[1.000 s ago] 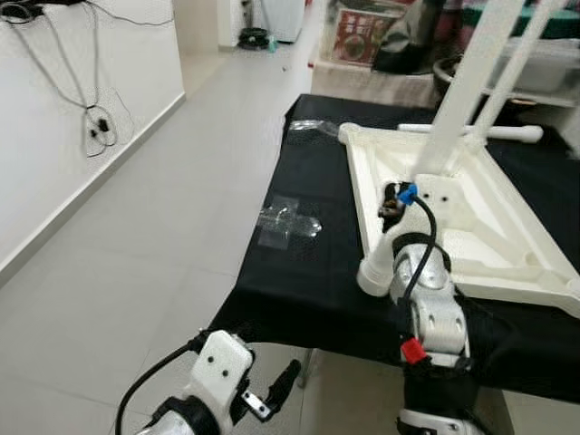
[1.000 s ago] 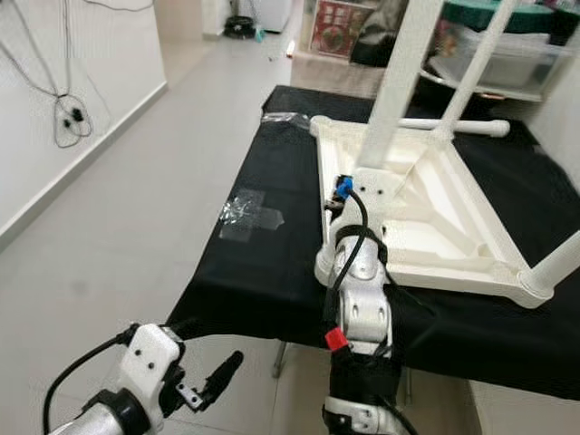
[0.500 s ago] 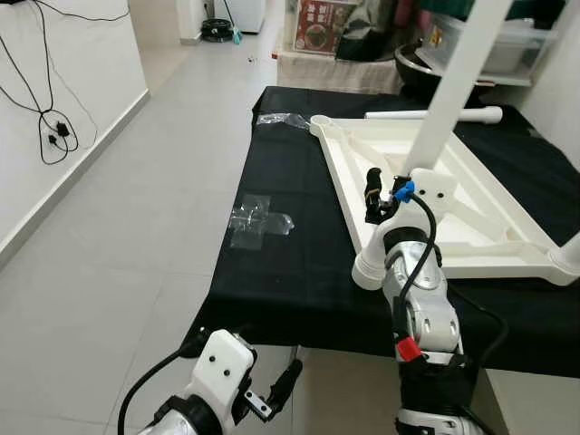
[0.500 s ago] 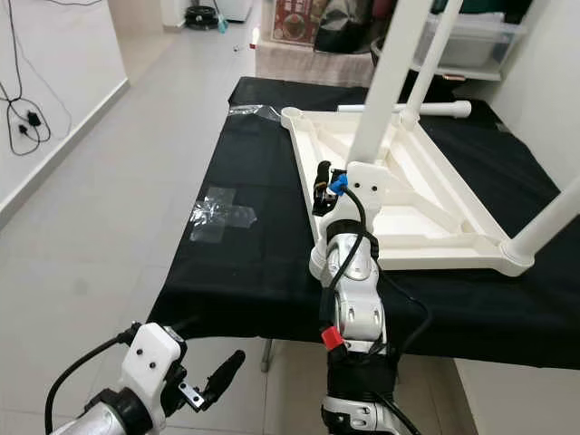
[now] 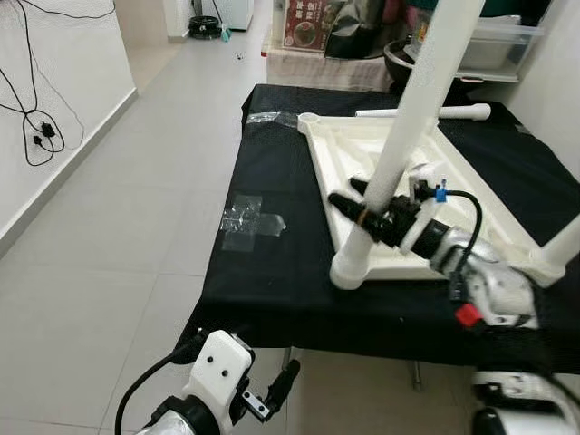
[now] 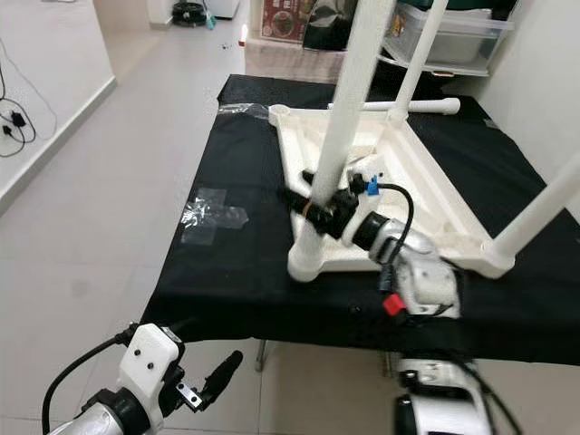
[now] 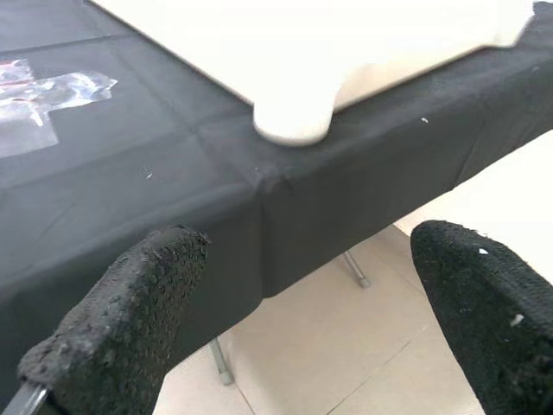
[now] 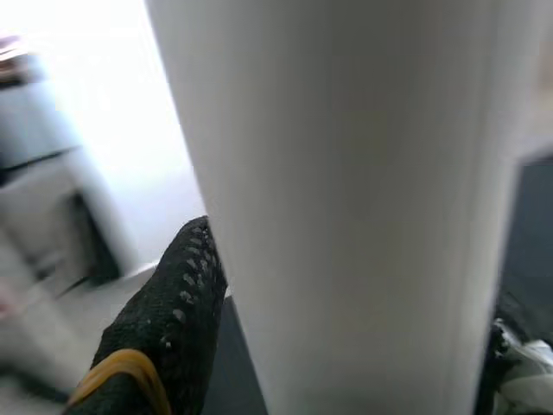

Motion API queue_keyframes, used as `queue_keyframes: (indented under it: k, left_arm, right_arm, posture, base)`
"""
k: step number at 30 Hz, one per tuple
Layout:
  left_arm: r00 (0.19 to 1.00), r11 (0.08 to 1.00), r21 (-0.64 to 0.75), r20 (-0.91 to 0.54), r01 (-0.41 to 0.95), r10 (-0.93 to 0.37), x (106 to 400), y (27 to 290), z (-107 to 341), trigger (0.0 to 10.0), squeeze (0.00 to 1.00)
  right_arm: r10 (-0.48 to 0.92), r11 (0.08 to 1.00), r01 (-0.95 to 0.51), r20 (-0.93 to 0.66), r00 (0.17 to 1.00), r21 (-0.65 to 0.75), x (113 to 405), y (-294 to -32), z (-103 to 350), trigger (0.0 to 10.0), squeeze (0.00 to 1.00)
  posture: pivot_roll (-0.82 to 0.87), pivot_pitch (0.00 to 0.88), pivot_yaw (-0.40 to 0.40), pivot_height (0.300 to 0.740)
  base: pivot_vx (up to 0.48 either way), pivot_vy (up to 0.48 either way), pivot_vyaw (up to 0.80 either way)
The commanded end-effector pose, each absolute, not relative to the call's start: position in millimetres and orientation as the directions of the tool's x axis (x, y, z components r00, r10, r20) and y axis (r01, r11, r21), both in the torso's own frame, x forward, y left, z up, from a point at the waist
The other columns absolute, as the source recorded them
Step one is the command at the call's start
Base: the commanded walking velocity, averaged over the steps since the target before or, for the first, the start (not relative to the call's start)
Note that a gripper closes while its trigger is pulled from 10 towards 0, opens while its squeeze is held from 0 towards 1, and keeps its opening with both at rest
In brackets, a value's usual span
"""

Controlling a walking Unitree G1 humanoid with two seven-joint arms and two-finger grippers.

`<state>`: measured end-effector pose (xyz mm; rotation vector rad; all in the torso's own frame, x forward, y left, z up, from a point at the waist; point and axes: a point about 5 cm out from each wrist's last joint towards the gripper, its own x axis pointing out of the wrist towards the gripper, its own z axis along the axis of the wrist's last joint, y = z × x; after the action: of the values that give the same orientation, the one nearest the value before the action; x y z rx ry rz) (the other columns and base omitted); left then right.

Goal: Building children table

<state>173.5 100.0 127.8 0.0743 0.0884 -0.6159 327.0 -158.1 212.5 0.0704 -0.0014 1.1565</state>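
A table draped in black cloth (image 5: 272, 272) carries an upturned white children's table (image 5: 381, 149). Beside its corner socket lie crossed strips of clear tape; another clear strip (image 5: 270, 118) lies near its far corner.

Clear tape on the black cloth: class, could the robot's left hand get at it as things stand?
Probably yes. The tape lies flat with bare cloth around it, and the left hand, open, hangs just off the table edge on that side. It must first move forward over the table.
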Motion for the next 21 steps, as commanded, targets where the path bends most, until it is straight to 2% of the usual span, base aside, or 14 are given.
queue_keyframes:
  k: [1,2,3,6,7,9,10,12,13,15,16,17,18,21]
  left_arm:
    - [0.812,0.815,0.034,-0.119,0.579,-0.572,171.7,99.5,124.3,10.0,0.0]
    - [0.812,0.815,0.034,-0.119,0.579,-0.572,171.5,99.6,124.2,10.0,0.0]
    - [0.811,0.815,0.033,-0.12,0.579,-0.572,171.3,99.5,124.3,10.0,0.0]
    - [0.811,0.814,0.032,-0.121,0.58,-0.573,171.1,99.5,124.3,10.0,0.0]
    - [0.811,0.814,0.031,-0.122,0.58,-0.573,170.8,99.5,124.1,10.0,0.0]
    - [0.811,0.814,0.031,-0.122,0.58,-0.572,170.6,99.5,123.9,10.0,0.0]
    - [0.811,0.814,0.03,-0.121,0.58,-0.573,170.8,99.2,124.1,10.0,0.0]
    - [0.81,0.814,0.028,-0.122,0.58,-0.573,171.1,99.2,123.9,10.0,0.0]
    - [0.81,0.814,0.028,-0.122,0.58,-0.573,171.1,99.2,123.9,10.0,0.0]
    - [0.809,0.813,0.028,-0.122,0.581,-0.574,171.5,99.2,123.6,10.0,0.0]
    - [0.809,0.813,0.028,-0.122,0.581,-0.574,171.5,99.2,123.6,10.0,0.0]
    - [0.809,0.813,0.028,-0.123,0.582,-0.575,171.9,99.7,123.2,10.0,0.0]
    - [0.809,0.813,0.028,-0.123,0.582,-0.575,171.9,99.7,123.2,10.0,0.0]
    - [0.807,0.811,0.029,-0.124,0.585,-0.577,171.9,100.2,122.9,10.0,0.0]
  right_arm:
    - [0.962,0.274,-0.959,-0.007,0.274,0.079,325.3,-139.2,199.8,10.0,0.0]
    - [0.963,0.269,-0.961,-0.015,0.269,0.063,327.7,-136.8,199.3,10.0,0.0]
    - [0.957,0.29,-0.956,-0.013,0.29,0.032,333.5,-133.5,201.1,0.0,0.0]
    - [0.936,0.351,-0.936,0.007,0.352,0.016,341.6,-131.6,204.2,0.0,0.0]
    - [0.888,0.458,-0.889,0.051,0.457,-0.004,351.4,-130.1,209.5,0.0,0.0]
    - [0.872,0.486,-0.874,0.068,0.484,-0.006,353.3,-131.0,211.5,0.0,0.0]
    - [0.797,0.598,-0.801,0.101,0.595,0.0,358.4,-136.2,214.3,0.0,0.0]
    - [0.696,0.711,-0.703,0.124,0.707,0.017,361.3,-144.8,214.4,0.0,0.0]
    - [0.696,0.711,-0.703,0.124,0.707,0.017,361.3,-144.8,214.4,0.0,0.0]
    - [0.554,0.826,-0.563,0.127,0.823,0.045,362.5,-155.5,211.1,0.0,0.0]
    - [0.554,0.826,-0.563,0.127,0.823,0.045,362.5,-155.5,211.1,0.0,0.0]
    - [0.36,0.931,-0.364,0.099,0.928,0.028,359.0,-166.4,204.0,0.0,0.0]
    - [0.36,0.931,-0.364,0.099,0.928,0.028,359.0,-166.4,204.0,0.0,0.0]
    - [0.05,0.999,-0.048,0.085,0.995,-0.025,348.4,-182.1,198.0,0.0,0.0]
  posture:
    - [0.15,0.097,-0.108,0.74]
    - [0.15,0.097,-0.107,0.74]
    - [0.15,0.097,-0.106,0.74]
    - [0.15,0.097,-0.106,0.74]
    - [0.15,0.098,-0.106,0.74]
    - [0.15,0.098,-0.106,0.74]
    - [0.15,0.095,-0.108,0.74]
    - [0.14,0.094,-0.108,0.74]
    - [0.14,0.094,-0.108,0.74]
    - [0.14,0.092,-0.107,0.74]
    - [0.14,0.092,-0.107,0.74]
    - [0.14,0.091,-0.103,0.74]
    - [0.14,0.091,-0.103,0.74]
    - [0.13,0.087,-0.101,0.74]
  base:
    - [0.0,0.0,0.0]
    - [0.0,0.0,0.0]
    - [0.0,0.0,0.0]
    - [0.0,0.0,0.0]
    - [0.0,0.0,0.0]
    - [0.0,0.0,0.0]
    - [0.0,0.0,0.0]
    - [0.0,0.0,0.0]
    - [0.0,0.0,0.0]
    - [0.0,0.0,0.0]
    - [0.0,0.0,0.0]
    - [0.0,0.0,0.0]
    - [0.0,0.0,0.0]
    - [0.0,0.0,0.0]
